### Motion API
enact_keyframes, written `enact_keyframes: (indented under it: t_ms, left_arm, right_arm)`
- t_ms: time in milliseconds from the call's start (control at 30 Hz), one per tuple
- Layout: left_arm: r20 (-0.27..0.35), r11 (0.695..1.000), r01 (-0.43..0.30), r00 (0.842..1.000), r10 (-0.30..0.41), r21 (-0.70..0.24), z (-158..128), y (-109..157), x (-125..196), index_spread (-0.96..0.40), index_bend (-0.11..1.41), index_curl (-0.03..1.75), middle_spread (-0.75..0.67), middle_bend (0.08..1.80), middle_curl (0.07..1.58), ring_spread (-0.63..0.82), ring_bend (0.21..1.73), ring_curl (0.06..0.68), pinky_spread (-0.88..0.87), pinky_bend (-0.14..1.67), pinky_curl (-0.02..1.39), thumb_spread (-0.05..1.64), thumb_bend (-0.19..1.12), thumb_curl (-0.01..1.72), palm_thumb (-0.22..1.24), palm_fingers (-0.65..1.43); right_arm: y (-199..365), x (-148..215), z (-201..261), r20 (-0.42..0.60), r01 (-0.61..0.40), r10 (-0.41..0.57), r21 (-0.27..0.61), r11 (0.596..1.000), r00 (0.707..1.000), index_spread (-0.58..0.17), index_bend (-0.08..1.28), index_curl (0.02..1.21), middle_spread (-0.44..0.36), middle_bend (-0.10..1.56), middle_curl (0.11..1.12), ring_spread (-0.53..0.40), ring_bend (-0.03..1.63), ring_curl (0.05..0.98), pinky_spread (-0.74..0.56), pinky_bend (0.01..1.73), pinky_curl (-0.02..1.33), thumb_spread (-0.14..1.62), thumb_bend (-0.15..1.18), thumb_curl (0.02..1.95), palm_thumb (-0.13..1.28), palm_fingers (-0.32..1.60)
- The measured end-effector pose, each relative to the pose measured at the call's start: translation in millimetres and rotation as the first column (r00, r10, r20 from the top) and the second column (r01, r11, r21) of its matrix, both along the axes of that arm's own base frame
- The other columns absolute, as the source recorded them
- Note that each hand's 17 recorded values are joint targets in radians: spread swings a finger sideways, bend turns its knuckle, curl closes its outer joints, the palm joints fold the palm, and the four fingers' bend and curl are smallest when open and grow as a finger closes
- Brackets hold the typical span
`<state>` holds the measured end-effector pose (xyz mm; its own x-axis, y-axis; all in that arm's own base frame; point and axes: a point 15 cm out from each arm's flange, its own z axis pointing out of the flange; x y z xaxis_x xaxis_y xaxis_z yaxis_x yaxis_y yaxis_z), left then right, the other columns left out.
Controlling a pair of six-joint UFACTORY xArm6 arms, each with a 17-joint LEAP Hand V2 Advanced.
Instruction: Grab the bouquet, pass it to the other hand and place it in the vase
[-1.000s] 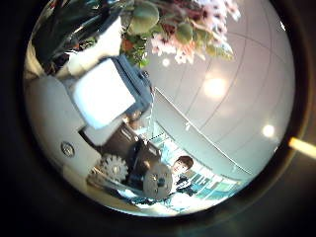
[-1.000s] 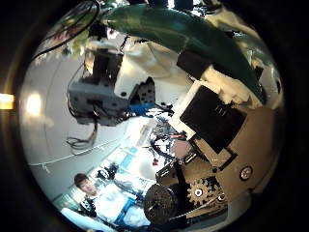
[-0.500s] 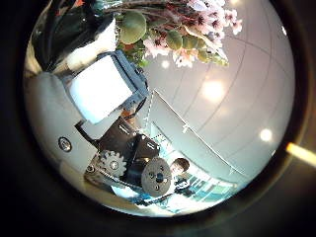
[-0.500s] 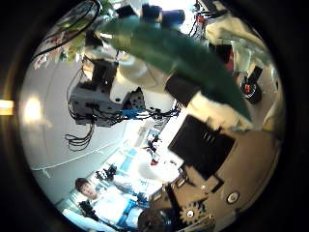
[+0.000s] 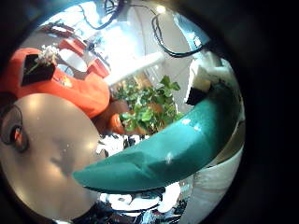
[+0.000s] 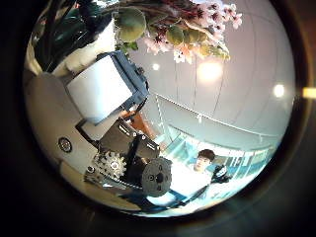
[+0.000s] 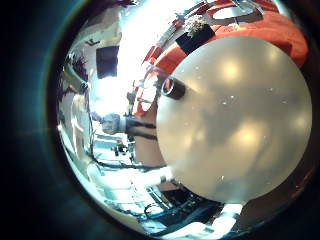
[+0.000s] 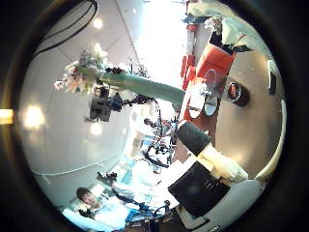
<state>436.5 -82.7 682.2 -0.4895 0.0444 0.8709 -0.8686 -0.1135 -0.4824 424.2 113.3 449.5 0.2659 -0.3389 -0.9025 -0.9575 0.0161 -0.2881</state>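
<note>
One change matters: a moment ago the bouquet's teal wrap filled the right thumb-side view, hard against that palm. Now the bouquet (image 8: 124,79) shows small in the upper left of that frame, well apart from the right hand (image 8: 208,182), and it is carried by the left hand (image 8: 101,102).

Nothing lies against the right palm any more. You cannot tell from these views whether that hand is spread or curled.

On the left side little has shifted. The pink and white blossoms (image 6: 186,24) sit at the top of the left thumb-side frame, as they did a second ago. The teal wrap (image 5: 159,154) runs right across the lower half of the little-finger-side frame, close to the palm. So the left hand is closed round the wrapped stems.

That reads as the hand-over done, with only the placing left.

The round pale table (image 7: 240,130) fills the right little-finger-side frame. A dark round-mouthed vessel, probably the vase (image 8: 235,92), stands on it at the upper right of the right thumb-side frame, far from the bouquet.

The bouquet looks to be roughly upright, stems down, so you will likely need to turn it little before lowering it in.
</note>
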Motion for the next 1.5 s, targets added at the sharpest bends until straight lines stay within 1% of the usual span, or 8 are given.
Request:
enact_keyframes:
  t_ms: [133,233,533,733,900,1033,1267,1500]
  left_arm:
    - [0.061,0.993,-0.116,0.991,0.116,0.004,15,20,6,-0.7,0.64,1.21,-0.51,1.14,0.97,-0.4,1.5,0.531,-0.55,1.25,0.77,1.07,0.12,0.81,1.08,1.09]
    - [0.103,0.974,-0.226,0.969,0.223,0.02,18,43,12,-0.71,0.63,1.24,-0.51,1.13,0.97,-0.4,1.5,0.53,-0.56,1.25,0.78,1.08,0.11,0.83,1.09,1.09]
    - [0.091,0.935,-0.346,0.937,0.339,0.079,-30,68,36,-0.74,0.59,1.29,-0.52,1.13,0.98,-0.4,1.5,0.525,-0.56,1.24,0.79,1.1,0.1,0.86,1.09,1.09]
    - [0.076,0.922,-0.379,0.924,0.374,0.076,-54,79,49,-0.75,0.58,1.32,-0.52,1.12,0.98,-0.4,1.5,0.523,-0.57,1.23,0.8,1.11,0.09,0.88,1.09,1.1]
    - [0.064,0.923,-0.377,0.926,0.372,0.075,-65,79,53,-0.75,0.56,1.34,-0.52,1.11,0.99,-0.4,1.5,0.522,-0.57,1.22,0.81,1.12,0.08,0.9,1.09,1.1]
    - [0.082,0.921,-0.382,0.923,0.376,0.073,-67,81,54,-0.76,0.56,1.35,-0.52,1.11,0.99,-0.4,1.5,0.521,-0.57,1.22,0.81,1.12,0.07,0.91,1.09,1.1]
    - [0.068,0.909,-0.412,0.911,0.407,0.071,-87,88,63,-0.76,0.55,1.36,-0.52,1.11,0.99,-0.4,1.5,0.52,-0.58,1.21,0.82,1.12,0.06,0.92,1.09,1.1]
    - [0.05,0.908,-0.412,0.911,0.409,0.081,-106,88,64,-0.77,0.54,1.37,-0.52,1.1,1.0,-0.4,1.5,0.52,-0.58,1.2,0.82,1.13,0.05,0.93,1.1,1.11]
  right_arm:
    - [1,-3,-12,-0.026,0.004,-0.004,0.007,1.0,1.0,-0.318,0.39,0.57,-0.116,0.79,0.54,-0.137,1.11,0.449,0.07,0.86,0.74,0.99,-0.03,0.59,0.69,0.22]
    - [1,-4,-19,-0.042,0.006,-0.006,0.013,1.0,0.999,-0.317,0.39,0.56,-0.115,0.76,0.53,-0.131,1.09,0.44,0.12,0.84,0.72,0.99,-0.03,0.57,0.69,0.22]
    - [2,-4,-22,-0.047,0.002,-0.002,0.013,1.0,0.999,-0.309,0.37,0.54,-0.114,0.72,0.51,-0.126,1.05,0.412,0.23,0.78,0.67,0.99,-0.03,0.52,0.7,0.26]
    - [3,-4,-23,-0.05,-0.001,0.002,0.013,1.0,0.999,-0.307,0.36,0.53,-0.115,0.69,0.5,-0.126,1.03,0.399,0.28,0.74,0.65,1.0,-0.03,0.51,0.71,0.29]
    - [3,-4,-24,-0.05,-0.002,0.003,0.011,1.0,0.999,-0.307,0.35,0.52,-0.129,0.67,0.5,-0.127,1.01,0.39,0.3,0.73,0.63,1.0,-0.03,0.5,0.71,0.3]
    - [3,-3,-25,-0.052,-0.001,0.001,0.012,1.0,0.999,-0.307,0.34,0.52,-0.132,0.66,0.49,-0.127,1.0,0.384,0.31,0.72,0.62,1.0,-0.03,0.5,0.71,0.32]
    - [3,-3,-28,-0.057,-0.004,0.004,0.011,1.0,0.998,-0.308,0.33,0.51,-0.124,0.64,0.5,-0.128,0.98,0.373,0.33,0.69,0.59,1.0,-0.02,0.49,0.71,0.34]
    - [3,-2,-30,-0.057,-0.006,0.006,0.012,1.0,0.998,-0.31,0.33,0.51,-0.119,0.63,0.49,-0.129,0.96,0.365,0.34,0.68,0.57,1.0,-0.02,0.49,0.71,0.35]
